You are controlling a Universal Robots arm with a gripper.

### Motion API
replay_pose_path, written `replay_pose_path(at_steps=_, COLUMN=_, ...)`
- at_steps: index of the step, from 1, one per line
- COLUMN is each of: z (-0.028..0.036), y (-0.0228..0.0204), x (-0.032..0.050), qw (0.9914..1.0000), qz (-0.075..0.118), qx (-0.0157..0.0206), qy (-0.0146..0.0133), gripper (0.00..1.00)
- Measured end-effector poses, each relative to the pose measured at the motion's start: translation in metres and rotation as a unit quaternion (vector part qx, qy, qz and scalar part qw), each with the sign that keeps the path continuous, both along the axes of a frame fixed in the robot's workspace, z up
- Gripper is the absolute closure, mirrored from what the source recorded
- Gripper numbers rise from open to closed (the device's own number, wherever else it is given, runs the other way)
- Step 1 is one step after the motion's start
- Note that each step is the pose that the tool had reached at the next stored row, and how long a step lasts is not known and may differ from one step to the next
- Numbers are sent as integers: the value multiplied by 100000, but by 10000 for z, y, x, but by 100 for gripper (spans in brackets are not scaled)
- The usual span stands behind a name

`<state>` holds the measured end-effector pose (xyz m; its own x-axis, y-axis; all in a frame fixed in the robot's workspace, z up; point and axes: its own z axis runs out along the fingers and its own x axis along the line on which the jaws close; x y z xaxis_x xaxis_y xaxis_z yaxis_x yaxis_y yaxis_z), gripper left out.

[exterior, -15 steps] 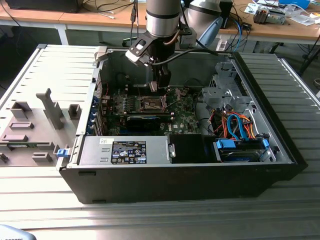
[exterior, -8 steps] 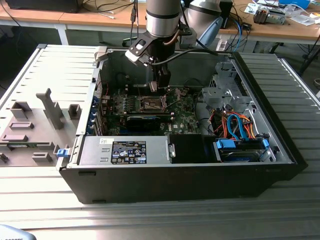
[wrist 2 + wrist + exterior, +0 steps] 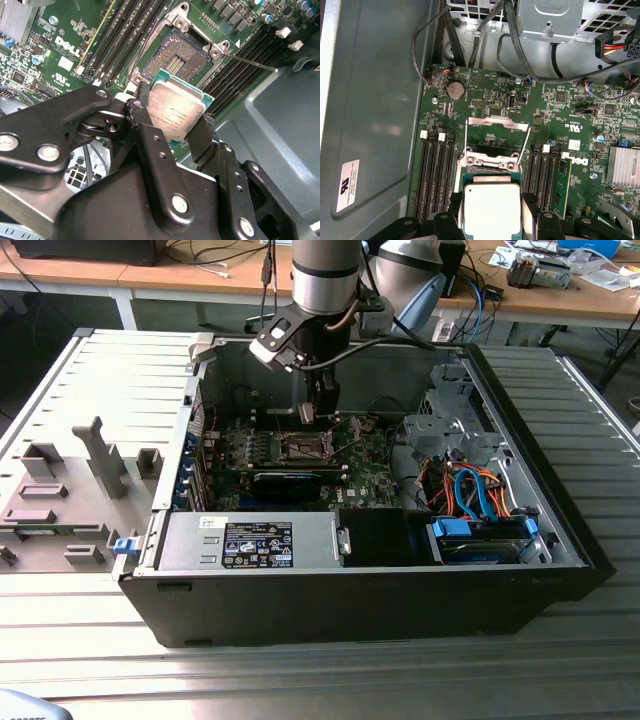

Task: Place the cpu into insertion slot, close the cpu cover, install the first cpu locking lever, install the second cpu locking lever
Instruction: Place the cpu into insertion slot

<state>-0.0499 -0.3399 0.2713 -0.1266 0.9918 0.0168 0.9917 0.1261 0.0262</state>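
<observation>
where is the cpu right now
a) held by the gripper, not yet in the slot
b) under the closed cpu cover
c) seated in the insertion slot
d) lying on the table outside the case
a: in the second wrist view the cpu is clamped between the fingers of the gripper, while the insertion slot beyond it is bare, with its dark centre exposed.

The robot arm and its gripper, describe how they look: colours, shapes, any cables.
The arm is a silvery-grey tube with a dark band, ending in a black wrist. A black cable loops off beside it. The gripper is matte black, built from flat linked plates with rounded ends, joined by shiny silver screws.
</observation>
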Motion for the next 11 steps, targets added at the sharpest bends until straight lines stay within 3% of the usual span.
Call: replay_pose_path(at_steps=11, z=-9, y=0, x=0, qw=99974, qz=-2267, qx=3, qy=-2, gripper=45)
